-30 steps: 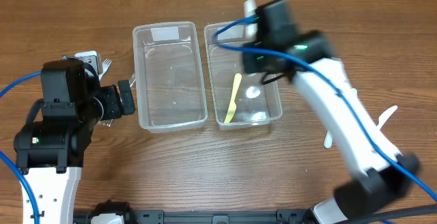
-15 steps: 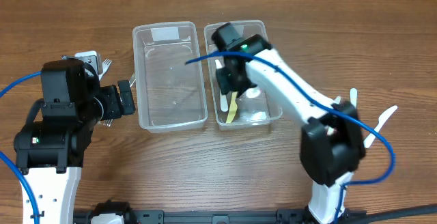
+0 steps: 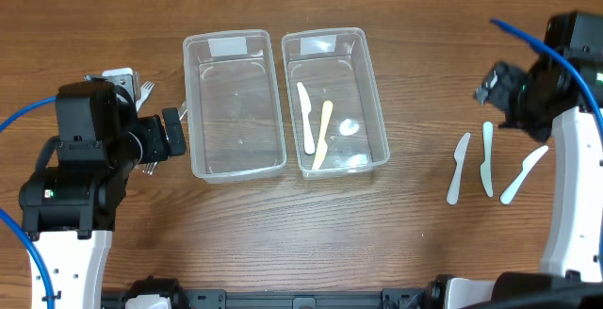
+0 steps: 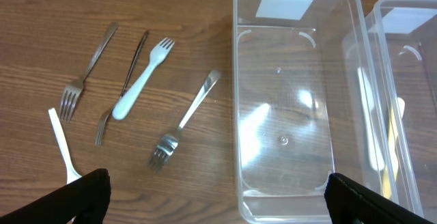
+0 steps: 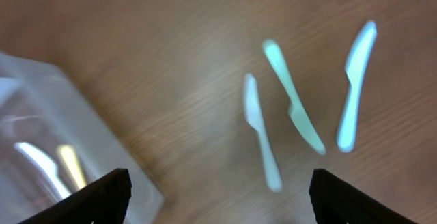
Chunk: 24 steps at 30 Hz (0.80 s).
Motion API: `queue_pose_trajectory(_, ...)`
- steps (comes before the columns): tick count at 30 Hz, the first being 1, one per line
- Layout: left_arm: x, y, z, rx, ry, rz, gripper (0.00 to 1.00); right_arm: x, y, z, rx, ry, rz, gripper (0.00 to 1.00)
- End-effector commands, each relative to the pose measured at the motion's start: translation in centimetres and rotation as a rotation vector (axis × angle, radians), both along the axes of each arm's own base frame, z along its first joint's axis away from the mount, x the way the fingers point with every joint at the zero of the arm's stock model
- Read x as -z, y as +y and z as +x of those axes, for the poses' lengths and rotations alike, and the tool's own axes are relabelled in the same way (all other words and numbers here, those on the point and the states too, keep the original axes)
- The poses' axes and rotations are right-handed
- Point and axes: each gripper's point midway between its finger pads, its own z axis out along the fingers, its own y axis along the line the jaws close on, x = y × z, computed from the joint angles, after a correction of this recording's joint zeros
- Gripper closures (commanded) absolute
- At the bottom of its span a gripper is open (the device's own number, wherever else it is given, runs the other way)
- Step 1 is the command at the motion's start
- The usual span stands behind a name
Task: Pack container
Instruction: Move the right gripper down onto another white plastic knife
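Observation:
Two clear plastic containers stand side by side. The left container (image 3: pixel 188 111) (image 4: pixel 236 115) holds nothing. In the right container (image 3: pixel 381 121) (image 5: pixel 102 156) lie a white knife (image 3: pixel 305 121) and a yellowish knife (image 3: pixel 321 138). Three white knives (image 3: pixel 486 158) (image 5: pixel 261 135) lie on the wood at the right. My right gripper (image 3: pixel 495 88) (image 5: pixel 218 197) hovers open well above and beside them, with nothing between its fingers. My left gripper (image 3: pixel 174 135) (image 4: pixel 218 203) stands open left of the left container, over the forks.
Left of the containers lie several forks: a white plastic fork (image 4: pixel 140 80) and metal forks (image 4: pixel 184 118) (image 4: pixel 85 80). A white strip (image 4: pixel 61 145) lies near the left finger. The right wrist view is blurred by motion.
My right arm has swung from over the right container out to the table's right side and its jaws have opened. A white knife now lies in that container. The left arm has not moved.

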Motion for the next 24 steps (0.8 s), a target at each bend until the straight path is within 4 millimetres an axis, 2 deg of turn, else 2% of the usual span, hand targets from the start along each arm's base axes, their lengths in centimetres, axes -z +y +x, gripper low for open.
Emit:
queue_pose_trajectory(1, -1.0, 0.0, 0.5, 0.004, -0.030, 0.008, 0.00, 6.3, 0.1, -2.1, -0.019, 0.135, 0.075, 0.10)
queue_pose_trajectory(4, -1.0, 0.0, 0.4, 0.004, -0.029, 0.008, 0.00, 12.3, 0.7, -4.1, -0.016, 0.216, 0.108, 0.10)
queue_pose_trajectory(7, -1.0, 0.0, 0.4, 0.004, -0.029, 0.008, 0.00, 16.4, 1.2, -6.0, -0.012, 0.262, 0.121, 0.09)
queue_pose_trajectory(9, -1.0, 0.0, 0.4, 0.004, -0.028, 0.008, 0.00, 18.3, 1.8, -6.4, 0.000, 0.261, 0.152, 0.05)
queue_pose_trajectory(16, -0.9, 0.0, 0.4, 0.005, -0.026, 0.008, 0.00, 20.6, 1.7, -6.4, -0.003, 0.238, 0.141, 0.02)
queue_pose_trajectory(19, -0.9, 0.0, 0.4, 0.004, -0.026, 0.008, 0.00, 21.7, 1.9, -7.0, -0.021, 0.243, 0.137, 0.02)
queue_pose_trajectory(24, -0.9, 0.0, 0.4, 0.004, -0.026, 0.009, 0.00, 22.0, 1.9, -7.2, -0.021, 0.244, 0.138, 0.04)
